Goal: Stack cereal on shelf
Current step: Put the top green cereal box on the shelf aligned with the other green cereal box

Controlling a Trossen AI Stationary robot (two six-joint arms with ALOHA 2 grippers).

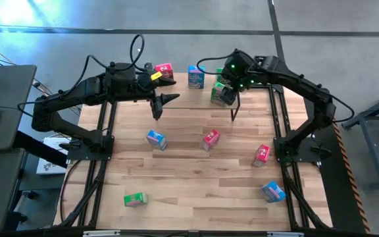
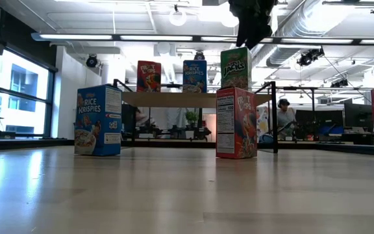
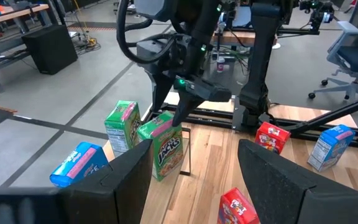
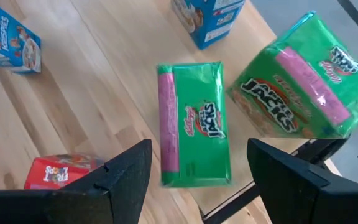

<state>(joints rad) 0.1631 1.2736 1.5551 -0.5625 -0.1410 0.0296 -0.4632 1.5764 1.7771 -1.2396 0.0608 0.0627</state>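
- Starting from the left, one green box [image 1: 135, 199] lies on the table [image 1: 196, 178], near its front edge and well apart from the shelf [image 2: 167, 99].
- The left gripper [image 1: 162, 102] hangs beside the shelf's left end, with its jaws apart and nothing in them.
- A loose blue box [image 1: 156, 139] and a loose red box [image 1: 210, 139] wait on the table in the middle.
- On the shelf stand a red shelf box [image 2: 149, 76] and a blue shelf box [image 2: 195, 76]. Two green shelf boxes [image 4: 194, 124] are at its right end, and one of them looks tilted.
- The right gripper [image 1: 232, 78] hovers over these green ones, open and holding nothing.
- Farther right, a second red box [image 1: 262, 153] and a second blue box [image 1: 273, 191] are also on the table.
- By my judgement four boxes are placed and five are left.
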